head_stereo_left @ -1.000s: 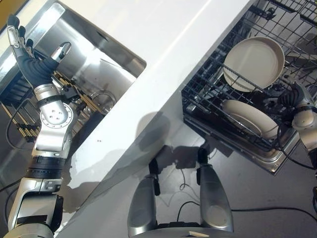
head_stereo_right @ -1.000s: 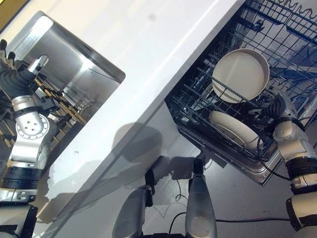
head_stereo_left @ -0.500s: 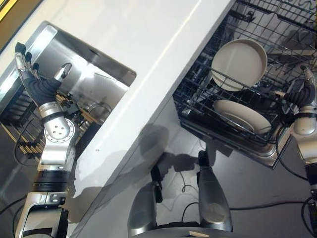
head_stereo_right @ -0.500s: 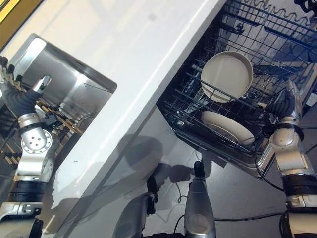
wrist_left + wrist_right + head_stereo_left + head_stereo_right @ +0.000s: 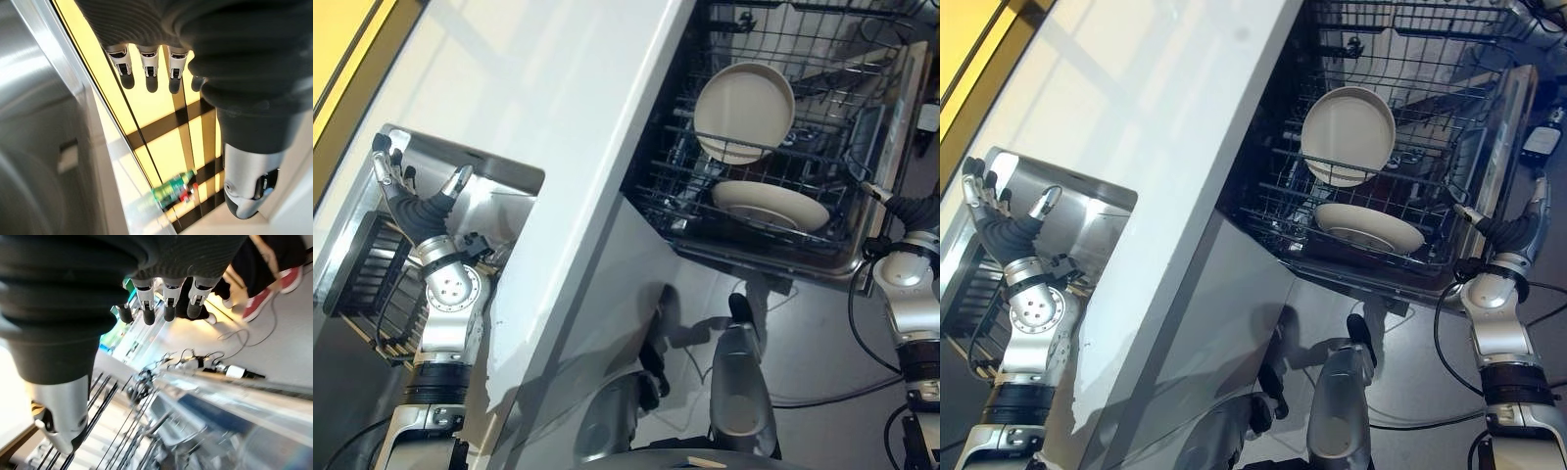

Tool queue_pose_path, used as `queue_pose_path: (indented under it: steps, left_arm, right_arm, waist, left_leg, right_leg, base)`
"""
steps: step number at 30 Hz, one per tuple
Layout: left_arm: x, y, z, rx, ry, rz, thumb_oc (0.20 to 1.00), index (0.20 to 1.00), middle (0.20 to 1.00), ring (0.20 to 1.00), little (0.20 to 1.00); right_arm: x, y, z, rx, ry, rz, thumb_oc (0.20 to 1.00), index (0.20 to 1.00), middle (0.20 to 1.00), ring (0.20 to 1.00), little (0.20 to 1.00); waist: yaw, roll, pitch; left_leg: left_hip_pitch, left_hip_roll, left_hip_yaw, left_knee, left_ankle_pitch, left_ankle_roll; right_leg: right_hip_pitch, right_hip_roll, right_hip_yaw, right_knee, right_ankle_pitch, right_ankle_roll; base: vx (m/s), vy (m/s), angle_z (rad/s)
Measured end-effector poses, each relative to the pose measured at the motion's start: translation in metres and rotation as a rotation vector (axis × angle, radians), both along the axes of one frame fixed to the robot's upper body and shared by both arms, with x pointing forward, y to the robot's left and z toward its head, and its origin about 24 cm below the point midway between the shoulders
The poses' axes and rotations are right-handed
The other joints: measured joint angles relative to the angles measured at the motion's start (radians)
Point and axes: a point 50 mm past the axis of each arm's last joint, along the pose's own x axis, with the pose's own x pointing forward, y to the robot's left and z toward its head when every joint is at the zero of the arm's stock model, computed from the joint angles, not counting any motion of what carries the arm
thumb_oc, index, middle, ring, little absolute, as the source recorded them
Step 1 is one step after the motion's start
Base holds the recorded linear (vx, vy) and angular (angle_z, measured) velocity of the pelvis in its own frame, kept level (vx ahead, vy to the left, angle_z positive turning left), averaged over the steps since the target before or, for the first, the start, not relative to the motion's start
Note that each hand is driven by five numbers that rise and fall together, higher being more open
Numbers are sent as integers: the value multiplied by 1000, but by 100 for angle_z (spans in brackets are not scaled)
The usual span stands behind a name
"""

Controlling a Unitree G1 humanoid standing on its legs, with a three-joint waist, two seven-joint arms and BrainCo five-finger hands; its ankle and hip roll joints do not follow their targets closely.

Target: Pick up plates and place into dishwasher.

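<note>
I see two plates in the dishwasher rack [image 5: 759,211]: one plate [image 5: 744,111] lying flatter, the other [image 5: 770,205] more upright below it. My left hand [image 5: 411,201] over the sink [image 5: 504,186], fingers released, empty. My right hand [image 5: 1508,231] beside the rack, fingers straight, empty.

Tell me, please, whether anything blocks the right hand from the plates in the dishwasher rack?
Nothing visible does: the right hand hangs open beside the rack, apart from the flatter plate and the lower plate.

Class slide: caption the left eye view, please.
Two plates sit in the dishwasher rack; both hands open, empty.
</note>
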Motion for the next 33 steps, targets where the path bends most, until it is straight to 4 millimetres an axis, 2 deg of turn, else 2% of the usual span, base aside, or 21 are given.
queue_pose_path:
  steps: [4, 7, 10, 14, 17, 24, 33]
  left_arm:
    - [2, -4, 4, 1, -24, -15, 1000, 1000, 1000, 1000, 1000]
    - [2, -5, 3, 1, -22, -19, 1000, 1000, 1000, 1000, 1000]
    - [4, -5, 9, 3, -40, -13, 1000, 1000, 1000, 1000, 1000]
    - [9, -8, 21, 3, -80, -22, 1000, 1000, 1000, 1000, 1000]
    - [13, -12, 28, 3, -100, -30, 1000, 1000, 1000, 1000, 1000]
    - [16, -15, 35, 1, -111, -38, 1000, 1000, 1000, 1000, 1000]
    - [19, -22, 50, -1, -132, -69, 1000, 1000, 1000, 1000, 1000]
  right_arm:
    - [3, 2, -5, 34, 27, 50, 1000, 1000, 1000, 1000, 1000]
    - [8, 8, -11, 68, 68, 126, 1000, 1000, 1000, 1000, 1000]
    - [16, 17, -10, 123, 65, 221, 1000, 1000, 1000, 1000, 1000]
    - [31, 38, -6, 131, 84, 351, 1000, 1000, 1000, 1000, 1000]
    - [38, 46, -4, 155, 75, 387, 1000, 1000, 1000, 1000, 1000]
    - [45, 44, -2, 174, 76, 380, 1000, 1000, 1000, 1000, 1000]
    - [45, 37, 1, 215, 29, 307, 1000, 1000, 1000, 1000, 1000]
  waist:
    - [-14, 1, 0]
    - [-20, 1, -1]
    - [-24, 7, -5]
    - [-19, 12, -9]
    - [0, 18, -13]
    - [6, 21, -15]
    - [26, 23, -17]
  left_leg:
    - [-1, -14, 9, 10, -5, 2]
    - [-11, -17, 13, 25, -11, 7]
    - [-53, -20, 13, 60, -23, 11]
    - [-107, -23, 0, 103, -31, 13]
    - [-138, -22, -7, 119, -32, 11]
    - [-180, -29, -30, 141, -31, 12]
    - [-243, -39, -77, 183, -33, 10]
  right_leg:
    - [-26, -12, 14, 28, -6, 7]
    - [-45, -14, 24, 53, -10, 9]
    - [-86, -17, 35, 85, -14, 11]
    - [-130, -24, 37, 120, -15, 11]
    - [-156, -25, 36, 135, -13, 9]
    - [-177, -34, 28, 149, -14, 10]
    - [-215, -48, 1, 189, -29, 6]
  base:
    - [37, 62, -13]
    - [-17, 23, -5]
    - [-23, 9, 0]
    - [-54, -7, 8]
    - [-29, 10, 7]
    - [6, 37, 7]
    - [16, 44, 12]
